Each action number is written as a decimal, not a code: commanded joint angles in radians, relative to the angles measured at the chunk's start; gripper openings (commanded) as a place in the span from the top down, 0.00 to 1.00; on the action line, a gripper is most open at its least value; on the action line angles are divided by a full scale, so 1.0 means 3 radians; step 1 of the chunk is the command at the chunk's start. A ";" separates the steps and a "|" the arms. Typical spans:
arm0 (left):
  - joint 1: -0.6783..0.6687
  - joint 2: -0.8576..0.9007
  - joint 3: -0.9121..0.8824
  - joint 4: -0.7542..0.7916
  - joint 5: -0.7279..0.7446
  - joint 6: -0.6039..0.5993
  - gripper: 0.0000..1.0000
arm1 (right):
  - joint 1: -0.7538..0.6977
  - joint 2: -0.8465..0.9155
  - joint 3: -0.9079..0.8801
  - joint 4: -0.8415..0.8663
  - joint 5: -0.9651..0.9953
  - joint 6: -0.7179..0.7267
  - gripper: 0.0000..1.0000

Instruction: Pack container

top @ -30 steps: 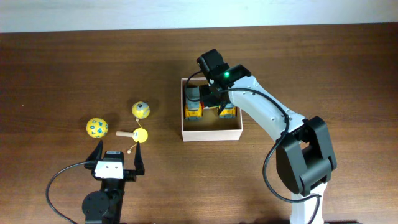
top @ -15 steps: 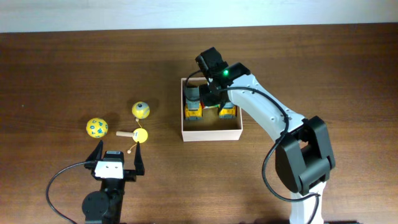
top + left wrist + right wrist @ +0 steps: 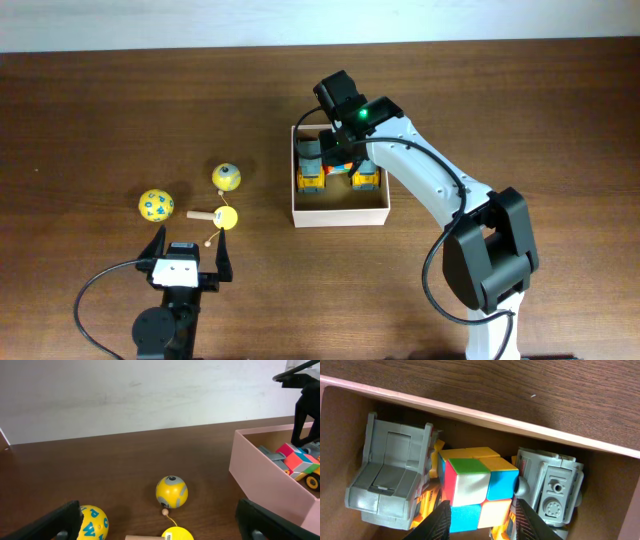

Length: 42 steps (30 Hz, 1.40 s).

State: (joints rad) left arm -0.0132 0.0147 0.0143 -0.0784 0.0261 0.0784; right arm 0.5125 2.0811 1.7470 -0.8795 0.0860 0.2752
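Note:
The container [image 3: 340, 220] is a square white box with a tan inside; it also shows in the left wrist view [image 3: 260, 470] and the right wrist view [image 3: 470, 410]. Two grey-and-yellow toy trucks [image 3: 312, 172] [image 3: 366, 180] lie in it. A multicoloured cube [image 3: 475, 487] rests between them [image 3: 295, 457]. My right gripper [image 3: 484, 520] hovers over the box [image 3: 338, 150], open, its fingers flanking the cube's near half. My left gripper [image 3: 162, 527] is open and empty at the table's near side [image 3: 190, 252].
On the table, left of the box: a yellow-and-grey ball [image 3: 227, 177] [image 3: 171, 491], a yellow ball with blue letters [image 3: 155, 205] [image 3: 92, 522], and a wooden stick with a flat yellow disc and small beads on strings.
My right gripper has shifted slightly toward the box's far wall and seems a little higher. The cube stays between the trucks. The left arm has not moved.

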 commanded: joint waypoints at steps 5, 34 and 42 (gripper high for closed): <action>-0.0013 -0.0032 -0.0019 -0.0006 -0.0011 0.0015 0.01 | 0.0043 0.0226 0.0061 0.0009 -0.0047 -0.0029 0.64; -0.0013 -0.0032 -0.0019 -0.0006 -0.0011 0.0015 0.01 | -0.0011 0.0340 0.0514 -0.0226 0.0193 -0.0118 0.63; -0.0013 -0.0032 -0.0019 -0.0006 -0.0011 0.0015 0.01 | -0.0130 0.0341 0.0511 -0.0337 0.0193 -0.0118 0.63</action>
State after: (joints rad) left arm -0.0132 0.0147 0.0143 -0.0784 0.0261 0.0784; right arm 0.4908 2.1780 1.8832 -0.9699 0.1169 0.2462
